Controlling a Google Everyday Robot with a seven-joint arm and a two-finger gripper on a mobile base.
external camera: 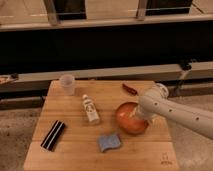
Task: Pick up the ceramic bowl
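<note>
Ceramic bowl [129, 122]: orange-red, glossy, upright on the right half of the wooden table [75, 152], a little toward the front edge. Its right side is covered by the arm.

Gripper [134, 115]: at the bowl's right rim and reaching down over its interior, at the end of the white arm [175, 114], which comes in from the right edge. The arm's bulk hides the working end, so I cannot tell how far open it is, but it does not have hold of the bowl.

Around the bowl:
- Blue sponge [109, 142]: just beside the bowl's front-left, near the table's front edge.
- White bottle [90, 109]: lying on its side to the left of the bowl, apart from it.
- Red chili pepper [129, 89]: behind the bowl, close to the far edge and near the arm's elbow.
- Translucent cup [67, 84]: upright at the far-left corner, well apart.
- Black flat object [53, 135]: lying diagonally at the front-left, well apart.

Only the sponge sits close to the bowl.
</note>
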